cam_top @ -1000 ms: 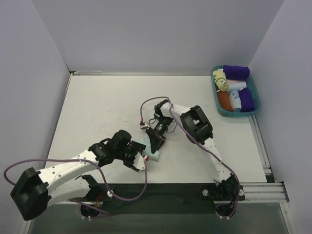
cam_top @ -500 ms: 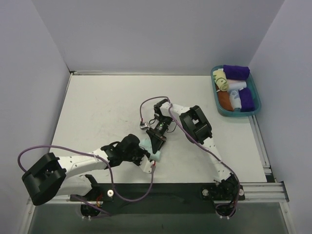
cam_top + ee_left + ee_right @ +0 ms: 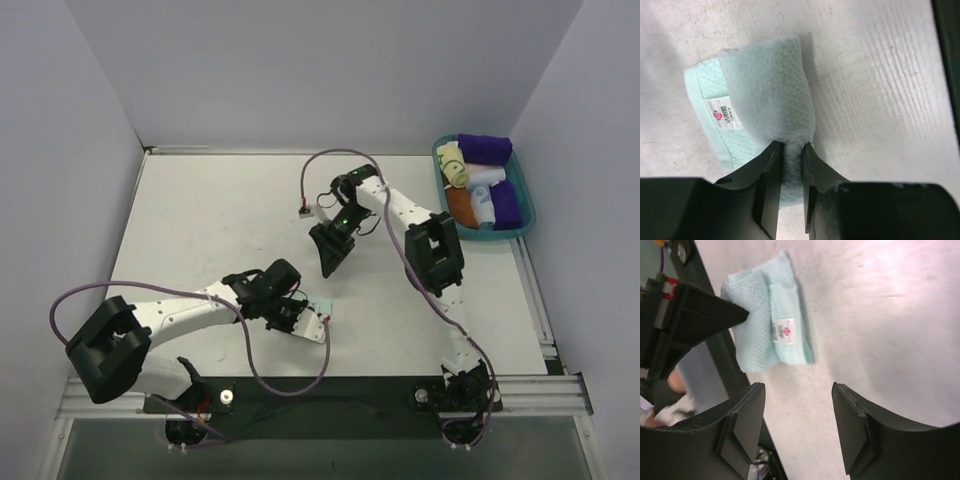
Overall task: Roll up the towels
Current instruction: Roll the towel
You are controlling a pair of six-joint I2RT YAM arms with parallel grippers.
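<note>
one mint-aqua towel (image 3: 765, 95) is pinched at its fluffy end between the narrow-set jaws of the left gripper (image 3: 791, 146), the rest lying on the table (image 3: 880, 75) just ahead of it. the right gripper (image 3: 797, 387) is spread wide with nothing held, well beyond the towel. the pale yellow towel (image 3: 455, 165) is seen in the tray (image 3: 441, 203) far to that gripper's right.

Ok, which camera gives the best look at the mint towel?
The left wrist view: the mint towel is close up, pinched between the left fingers, label showing. The right wrist view shows it smaller, at an angle; the top view catches only a sliver.
</note>
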